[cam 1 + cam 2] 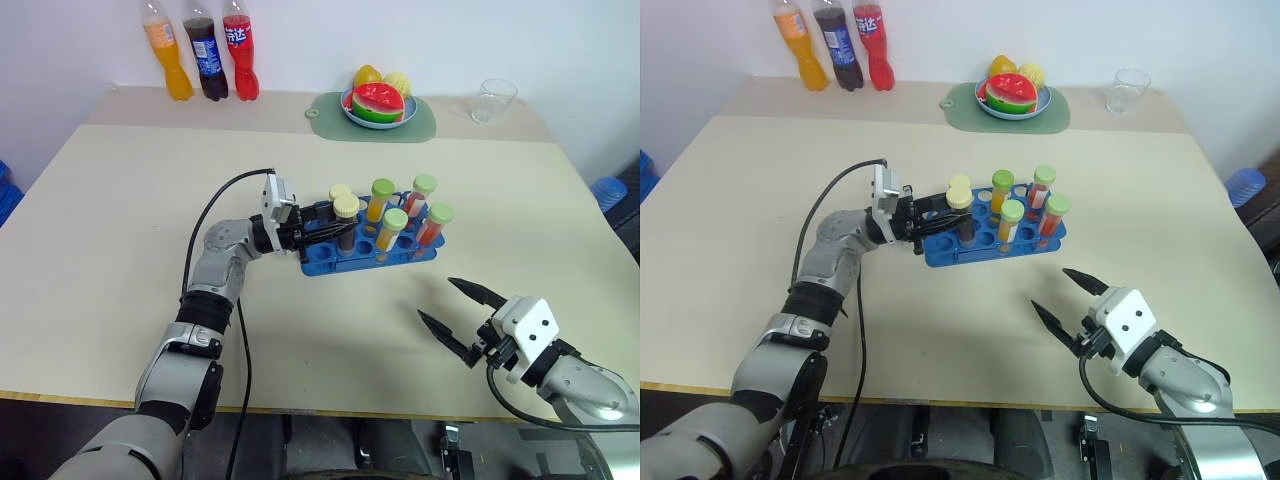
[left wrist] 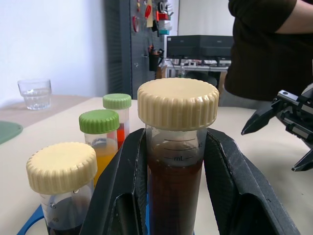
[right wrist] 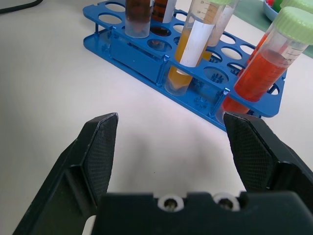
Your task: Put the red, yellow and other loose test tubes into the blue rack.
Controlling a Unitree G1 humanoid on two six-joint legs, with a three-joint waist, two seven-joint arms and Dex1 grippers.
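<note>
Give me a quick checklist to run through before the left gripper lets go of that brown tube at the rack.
1. Left gripper shut on the brown tube: ok.
2. Brown tube upright over the blue rack: ok.
3. Tube bottom seated in a hole: cannot tell.
4. Right gripper open and apart from the rack: ok.
5. Five other tubes standing in the rack, such as the red one: ok.
6. Loose tubes left on the table: none seen, ok.
</note>
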